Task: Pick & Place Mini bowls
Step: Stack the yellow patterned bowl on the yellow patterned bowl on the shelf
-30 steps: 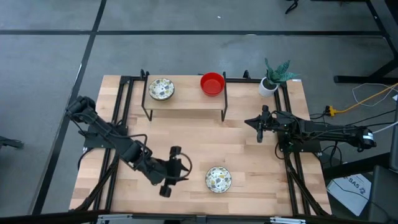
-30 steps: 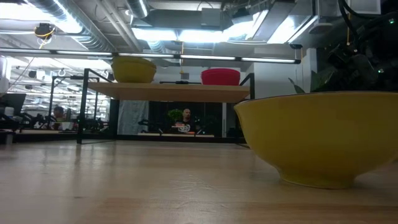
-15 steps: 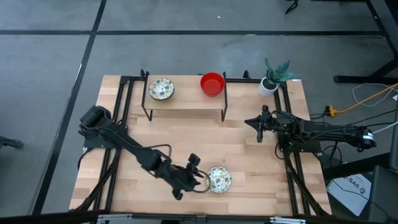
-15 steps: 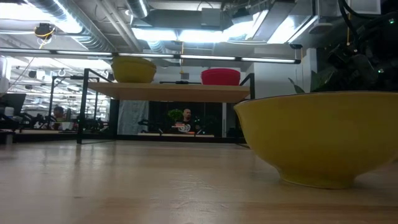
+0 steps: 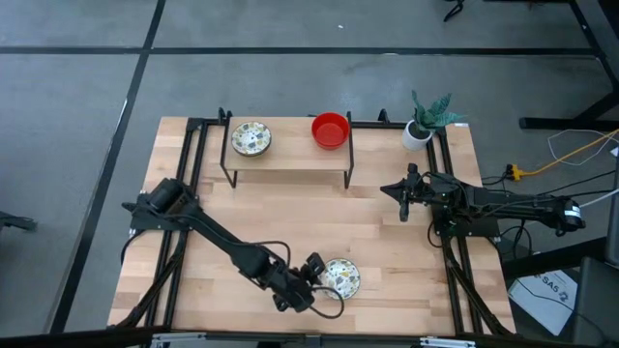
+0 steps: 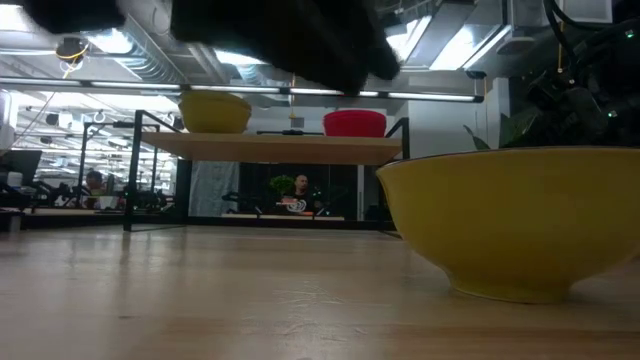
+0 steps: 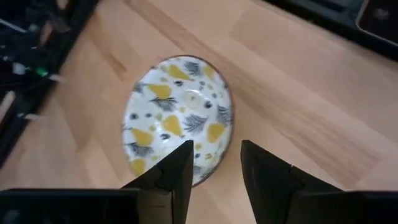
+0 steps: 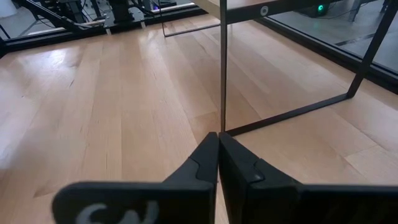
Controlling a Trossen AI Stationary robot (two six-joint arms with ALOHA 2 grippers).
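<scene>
One white mini bowl with yellow-green leaf pattern (image 5: pixel 340 278) stands on its base on the table near the near edge; the low view shows its yellow outside (image 6: pixel 520 222). My left gripper (image 5: pixel 314 275) hovers open at this bowl's left side; in the left wrist view (image 7: pixel 214 169) its fingers frame the bowl's rim (image 7: pixel 177 118). A second patterned bowl (image 5: pixel 251 138) and a red bowl (image 5: pixel 330 130) stand on the shelf (image 5: pixel 287 155). Other mini bowls are out of view. My right gripper (image 5: pixel 403 200) waits shut at the table's right side.
The black-framed wooden shelf (image 6: pixel 270 148) stands at the far middle of the table. A white pot with a green plant (image 5: pixel 422 126) stands at the far right corner. Bare wood lies between the shelf and the near bowl. A shelf leg (image 8: pixel 222 68) stands before my right gripper (image 8: pixel 218 149).
My left arm has stretched toward the table's right and near edge, carrying its gripper from the near left of centre up to the patterned bowl's left side. It now shows at the top of the low view. The bowl has not moved.
</scene>
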